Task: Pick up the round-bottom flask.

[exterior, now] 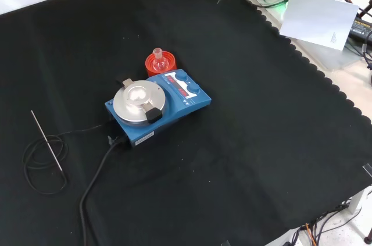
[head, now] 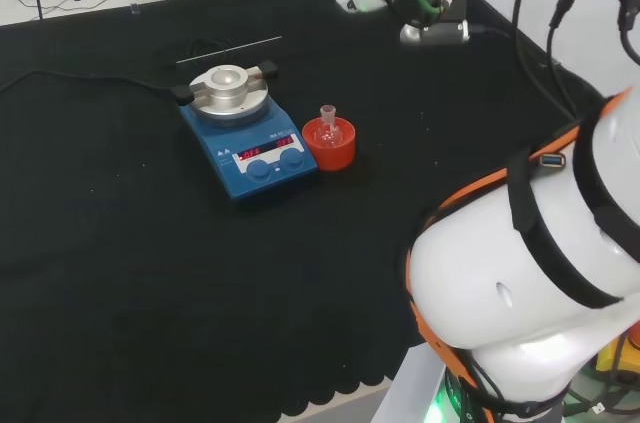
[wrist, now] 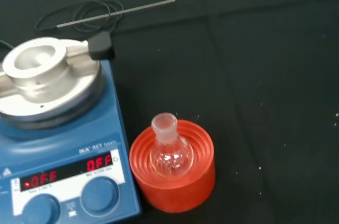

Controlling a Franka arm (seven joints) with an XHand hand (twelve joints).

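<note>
- The small clear glass round-bottom flask (wrist: 170, 150) is sitting upright in its red ribbed ring stand (wrist: 173, 167) — just beside the blue hotplate stirrer with its silver top (wrist: 53, 144).
- I cannot tell how the hand's fingers are standing.
- The approach is calling for a descent from above onto the neck — clear of the stirrer, lifting straight up off the black-clothed tabletop (head: 120, 273).

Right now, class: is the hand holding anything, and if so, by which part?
It cannot be told for the hand itself. The round-bottom flask sits upright in its red ribbed stand, with nothing gripping its neck or bulb.
</note>
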